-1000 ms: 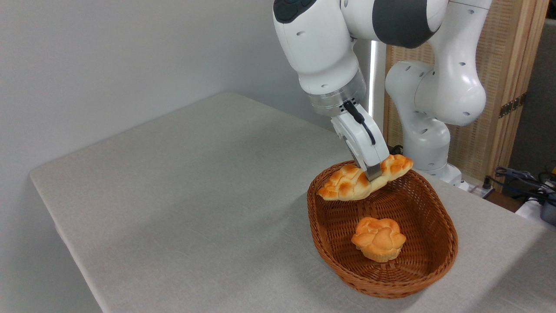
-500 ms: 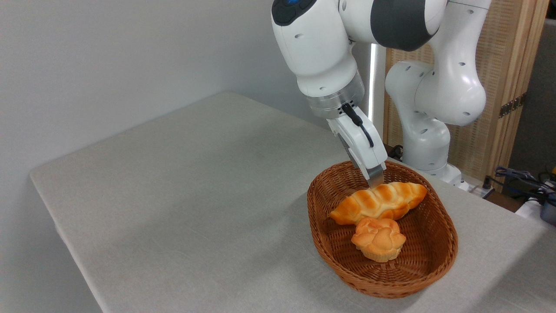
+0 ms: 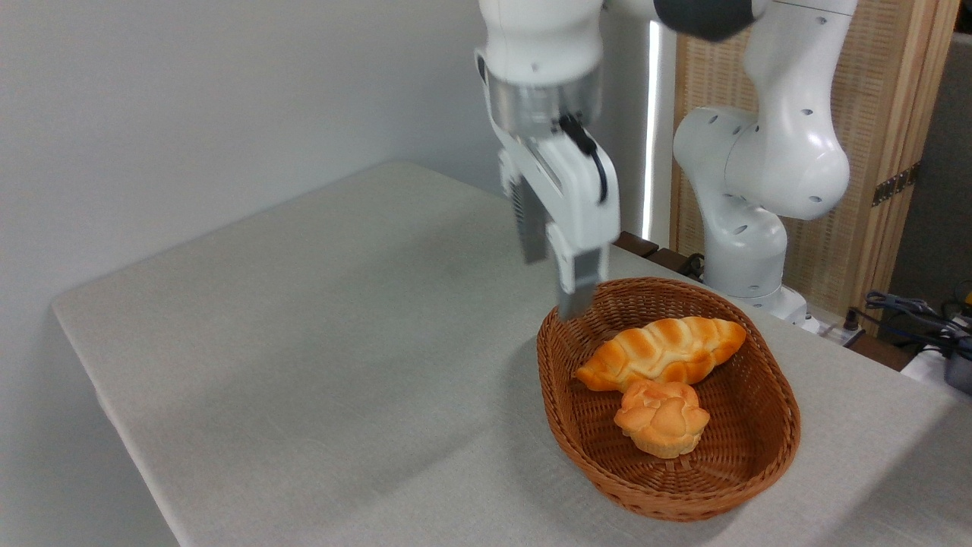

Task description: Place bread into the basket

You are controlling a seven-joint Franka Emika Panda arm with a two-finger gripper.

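The long braided bread lies inside the oval wicker basket, across its far half, free of any grip. My gripper hangs above the table just left of the basket's far-left rim, open, with nothing between its two fingers. One finger stands near the rim; the other is farther back and left.
A small round flower-shaped bun sits in the basket just in front of the bread, touching it. The arm's white base stands behind the basket. Cables lie at the far right edge.
The bread was released and dropped from the gripper into the basket. The gripper then opened, rose and swung left, away from above the basket.
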